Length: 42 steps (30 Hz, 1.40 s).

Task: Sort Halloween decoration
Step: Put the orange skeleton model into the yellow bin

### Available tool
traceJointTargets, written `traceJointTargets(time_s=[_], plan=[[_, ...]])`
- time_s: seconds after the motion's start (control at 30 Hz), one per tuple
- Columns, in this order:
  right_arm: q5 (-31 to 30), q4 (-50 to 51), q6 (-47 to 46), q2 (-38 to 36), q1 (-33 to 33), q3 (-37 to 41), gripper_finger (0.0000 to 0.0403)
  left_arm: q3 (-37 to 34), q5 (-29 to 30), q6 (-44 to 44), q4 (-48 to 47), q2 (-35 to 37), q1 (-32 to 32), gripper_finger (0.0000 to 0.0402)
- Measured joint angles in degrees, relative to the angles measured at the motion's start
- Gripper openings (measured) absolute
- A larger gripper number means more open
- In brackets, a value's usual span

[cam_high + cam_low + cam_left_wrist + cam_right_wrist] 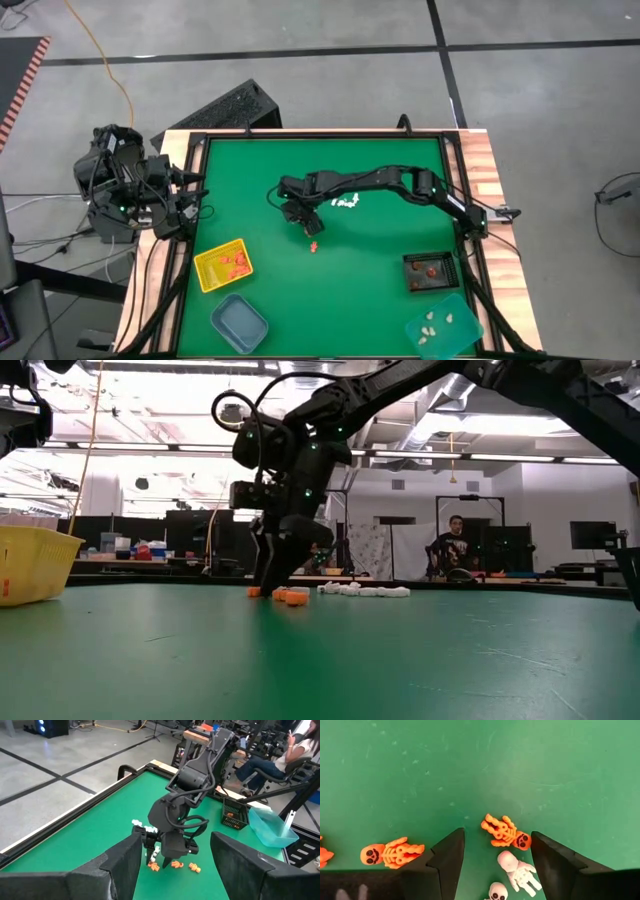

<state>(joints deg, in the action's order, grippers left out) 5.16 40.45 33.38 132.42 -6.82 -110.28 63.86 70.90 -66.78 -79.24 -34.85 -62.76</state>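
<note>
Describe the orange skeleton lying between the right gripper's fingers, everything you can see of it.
The orange skeleton is a tiny trinket, plastic by its look, with a round skull with dark eye sockets, a ribbed torso and short limbs. It lies flat on the green table, skull toward a white skeleton close beside it. The right gripper is open above it; neither finger touches it.

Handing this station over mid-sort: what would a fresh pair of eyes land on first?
First, the right gripper, reached out to mid-table with fingers open, straddling an orange skeleton and a white skeleton on the green mat. Next, the trays along the near edge: the yellow tray already holds orange pieces, the teal tray white ones. The left gripper waits at the table's left edge.
</note>
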Motion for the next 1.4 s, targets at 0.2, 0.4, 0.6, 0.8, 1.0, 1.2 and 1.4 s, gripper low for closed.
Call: traceJointTargets(time_s=[0.2, 0.4, 0.6, 0.8, 1.0, 1.2, 1.4], plan=[[-0.4, -0.5, -0.3, 0.0, -0.1, 0.1, 0.0229, 0.0, 0.0, -0.1, 0.0, 0.0, 0.0, 0.0226], [-0.4, -0.5, -0.4, 0.0, 0.1, 0.1, 0.0186, 0.0, 0.0, -0.1, 0.0, 0.0, 0.0, 0.0226], [-0.4, -0.6, -0.5, 0.0, 0.1, 0.1, 0.012, 0.0, 0.0, -0.1, 0.0, 0.0, 0.0, 0.0226], [-0.7, -0.7, -3.4, 0.0, 0.1, 0.1, 0.0069, 0.0, 0.0, -0.1, 0.0, 0.0, 0.0, 0.0226], [-0.7, -0.5, -4.5, 0.0, 0.1, 0.1, 0.0034, 0.0, 0.0, -0.1, 0.0, 0.0, 0.0, 0.0226], [-0.7, -0.3, -4.9, 0.0, 0.3, 0.1, 0.0005, 0.0, 0.0, -0.3, 0.0, 0.0, 0.0, 0.0226], [-0.9, -0.4, -5.8, 0.0, 0.4, 0.1, 0.0004, 0.0, 0.0, -0.5, 0.0, 0.0, 0.0, 0.0226]])
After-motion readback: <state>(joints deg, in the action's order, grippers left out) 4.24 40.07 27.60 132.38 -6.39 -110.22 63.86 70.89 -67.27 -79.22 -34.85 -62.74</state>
